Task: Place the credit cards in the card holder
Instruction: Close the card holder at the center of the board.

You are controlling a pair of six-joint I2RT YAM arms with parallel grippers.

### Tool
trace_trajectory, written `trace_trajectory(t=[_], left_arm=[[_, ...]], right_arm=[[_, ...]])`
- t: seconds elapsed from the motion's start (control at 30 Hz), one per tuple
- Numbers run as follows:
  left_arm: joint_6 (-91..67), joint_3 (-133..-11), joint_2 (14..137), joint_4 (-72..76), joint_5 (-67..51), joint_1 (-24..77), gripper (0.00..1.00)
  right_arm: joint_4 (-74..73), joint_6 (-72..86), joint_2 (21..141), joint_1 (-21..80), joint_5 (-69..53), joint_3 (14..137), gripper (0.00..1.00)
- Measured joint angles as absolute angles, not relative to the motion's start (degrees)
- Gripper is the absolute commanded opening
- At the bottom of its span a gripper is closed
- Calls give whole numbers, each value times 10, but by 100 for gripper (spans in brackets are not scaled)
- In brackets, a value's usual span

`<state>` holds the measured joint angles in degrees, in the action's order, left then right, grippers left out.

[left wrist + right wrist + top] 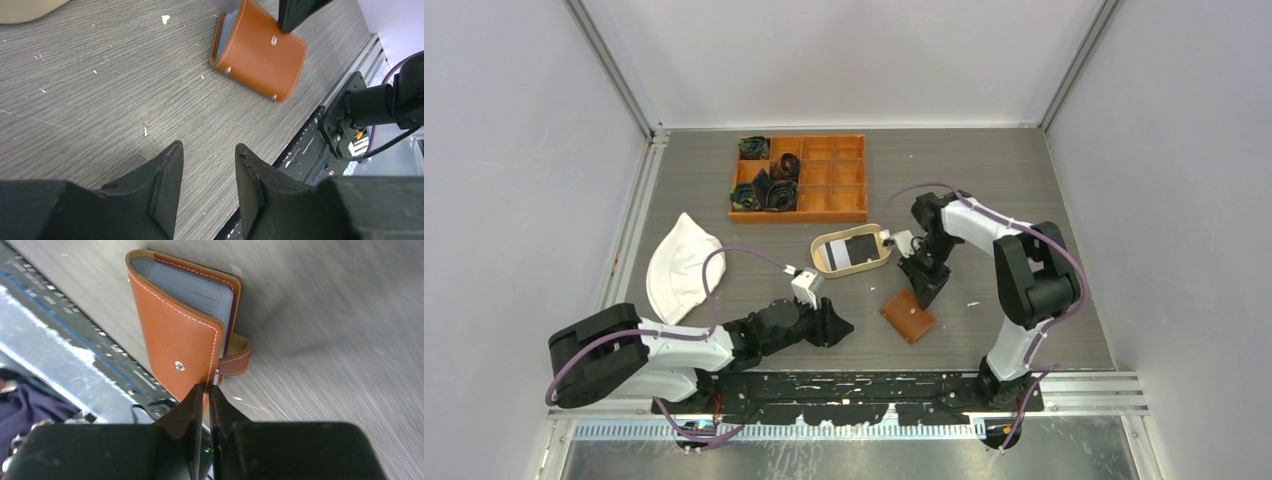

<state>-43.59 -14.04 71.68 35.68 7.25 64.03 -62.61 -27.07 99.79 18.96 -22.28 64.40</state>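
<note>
The card holder [908,315], a brown leather wallet with a snap tab, is held up over the table's front middle. It also shows in the left wrist view [260,52] and the right wrist view [182,335], with light blue inner sleeves showing between its covers. My right gripper [921,283] [206,390] is shut on the edge of its top cover. My left gripper [839,327] [207,150] is open and empty, low over the table to the left of the wallet. The credit cards [860,249], black and white ones, lie in the oval beige tray [822,247].
An orange compartmented box [844,195] with dark items in its left cells stands at the back. A white cap [679,265] lies at the left. The black base rail [874,385] runs along the front edge, close to the wallet.
</note>
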Motion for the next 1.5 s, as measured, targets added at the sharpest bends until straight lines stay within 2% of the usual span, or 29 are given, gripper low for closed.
trace_trajectory(t=[0.23, 0.4, 0.53, 0.63, 0.77, 0.87, 0.97, 1.13, 1.3, 1.5], left_arm=[[-460, -140, 698, 338, 97, 640, 43], [-472, -123, 615, 304, 124, 640, 44], [-488, -94, 527, 279, 130, 640, 43], [-507, -78, 484, 257, 124, 640, 38], [-526, -76, 474, 239, 97, 640, 29], [-528, -87, 514, 236, 72, 643, 23], [-531, -102, 574, 242, 58, 645, 22], [-535, -117, 651, 245, 49, 645, 23], [-534, -141, 673, 227, 64, 645, 27], [-521, -153, 652, 171, 94, 617, 27]], right_arm=[[-641, -224, 1066, 279, -343, 710, 17], [-610, -190, 1084, 310, -441, 730, 23], [-580, -188, 1053, 305, -452, 716, 32], [-544, -208, 967, 291, -432, 677, 35], [-495, -298, 804, 280, -416, 609, 28], [-489, -443, 694, 281, -414, 547, 2], [-505, -591, 650, 283, -389, 494, 1], [-516, -783, 680, 292, -314, 411, 1], [-460, -823, 725, 371, -238, 362, 1], [-383, -787, 743, 473, -199, 361, 1]])
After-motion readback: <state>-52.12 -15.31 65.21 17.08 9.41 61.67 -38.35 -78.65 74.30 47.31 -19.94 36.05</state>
